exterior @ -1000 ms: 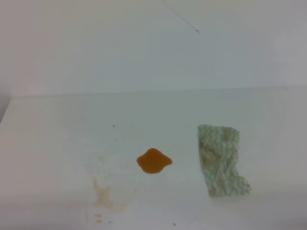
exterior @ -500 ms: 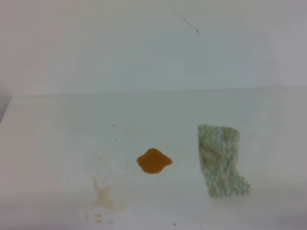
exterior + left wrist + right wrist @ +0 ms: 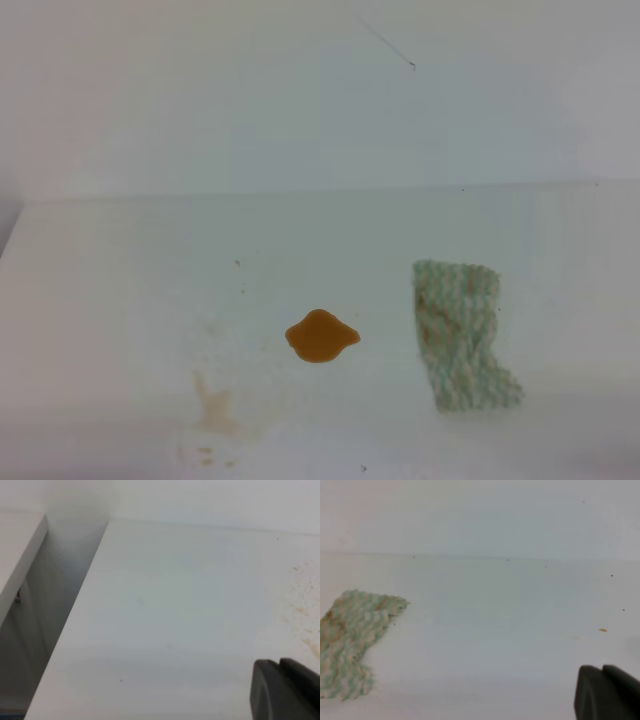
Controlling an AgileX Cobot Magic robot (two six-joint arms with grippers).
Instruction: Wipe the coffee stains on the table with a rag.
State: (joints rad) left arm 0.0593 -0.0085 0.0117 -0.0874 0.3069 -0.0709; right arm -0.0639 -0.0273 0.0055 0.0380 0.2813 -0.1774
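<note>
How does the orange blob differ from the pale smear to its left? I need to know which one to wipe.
The blob is glossy orange-brown with a sharp, lemon-shaped outline; the smear is faint tan, ragged and dry-looking. The blob is compact, the smear spread out and broken up. The blob lies nearer the rag. Both sit on the white table.

White table (image 3: 120,260), smooth, a few dark specks. On it: orange-brown coffee stain (image 3: 321,336) near centre; nubby green-white rag (image 3: 458,335) lying flat to its right, apart; faint tan smear (image 3: 215,408) lower left.
</note>
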